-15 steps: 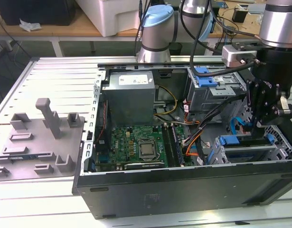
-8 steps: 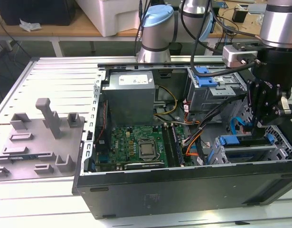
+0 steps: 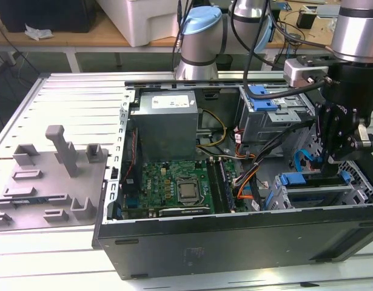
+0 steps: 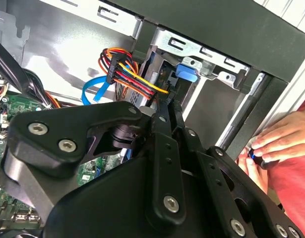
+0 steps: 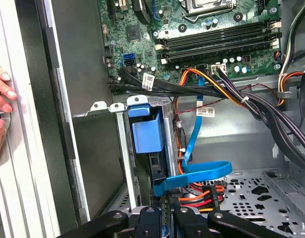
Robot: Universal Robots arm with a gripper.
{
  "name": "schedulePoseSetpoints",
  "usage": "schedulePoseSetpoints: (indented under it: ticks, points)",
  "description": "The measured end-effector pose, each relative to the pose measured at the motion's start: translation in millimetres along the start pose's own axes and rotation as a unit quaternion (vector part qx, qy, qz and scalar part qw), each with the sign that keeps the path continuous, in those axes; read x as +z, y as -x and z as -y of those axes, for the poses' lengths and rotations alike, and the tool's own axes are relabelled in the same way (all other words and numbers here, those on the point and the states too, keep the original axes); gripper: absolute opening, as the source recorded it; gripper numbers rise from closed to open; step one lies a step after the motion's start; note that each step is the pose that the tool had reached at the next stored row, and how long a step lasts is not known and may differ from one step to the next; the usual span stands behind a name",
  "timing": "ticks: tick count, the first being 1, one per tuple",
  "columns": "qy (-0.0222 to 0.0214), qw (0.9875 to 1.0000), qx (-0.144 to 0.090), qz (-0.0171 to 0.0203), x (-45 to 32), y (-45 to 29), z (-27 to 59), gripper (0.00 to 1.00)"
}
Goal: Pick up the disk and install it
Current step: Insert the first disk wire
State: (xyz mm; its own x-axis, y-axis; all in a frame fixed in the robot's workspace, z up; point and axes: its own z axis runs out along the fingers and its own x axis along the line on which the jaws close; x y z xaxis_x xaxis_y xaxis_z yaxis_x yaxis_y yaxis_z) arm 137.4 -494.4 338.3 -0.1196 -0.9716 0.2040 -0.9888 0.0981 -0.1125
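The disk [image 3: 293, 180] stands on edge in the drive cage at the front corner of the open computer case, on the exterior view's right. Its blue carrier bracket [image 5: 146, 135] sits between the cage's metal walls. My gripper [image 3: 327, 162] comes down from above onto the disk's upper edge. In the first wrist view the two black fingers [image 5: 148, 219] lie close together at the disk's near end. In the second wrist view the gripper [image 4: 167, 106] reaches the cage beside the bracket's blue tab [image 4: 187, 72]. The fingers hide the disk's body.
A flat blue cable [image 5: 197, 173] and orange-red wire bundles [image 5: 204, 196] run right beside the cage. The motherboard [image 3: 174, 182], power supply [image 3: 168, 121] and a second cage [image 3: 262, 97] share the case. A grey fixture plate [image 3: 53, 176] lies outside. A person's hand [image 4: 276, 144] rests by the case.
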Motion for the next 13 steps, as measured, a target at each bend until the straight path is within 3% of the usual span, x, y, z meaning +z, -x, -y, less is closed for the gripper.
schedulePoseSetpoints:
  ticks: [13]
  points:
    - [0.0017,1.0000,0.008,-0.0008,0.7,0.2,-0.1,0.17]
